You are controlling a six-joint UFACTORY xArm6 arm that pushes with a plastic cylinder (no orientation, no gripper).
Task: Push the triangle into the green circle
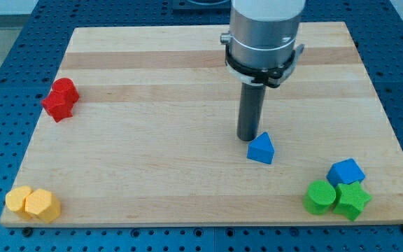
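A blue triangle block (261,149) lies on the wooden board right of centre. My tip (248,138) rests on the board just to the upper left of the triangle, touching or nearly touching it. The green circle block (320,197) sits near the board's bottom right corner, well down and right of the triangle. A green star block (352,199) lies against the circle's right side, and a blue cube-like block (345,172) sits just above them.
Two red blocks (61,99) cluster at the board's left edge. Two yellow blocks (33,203) sit at the bottom left corner. The board's edge (201,222) runs along the view's bottom, with a blue perforated table around it.
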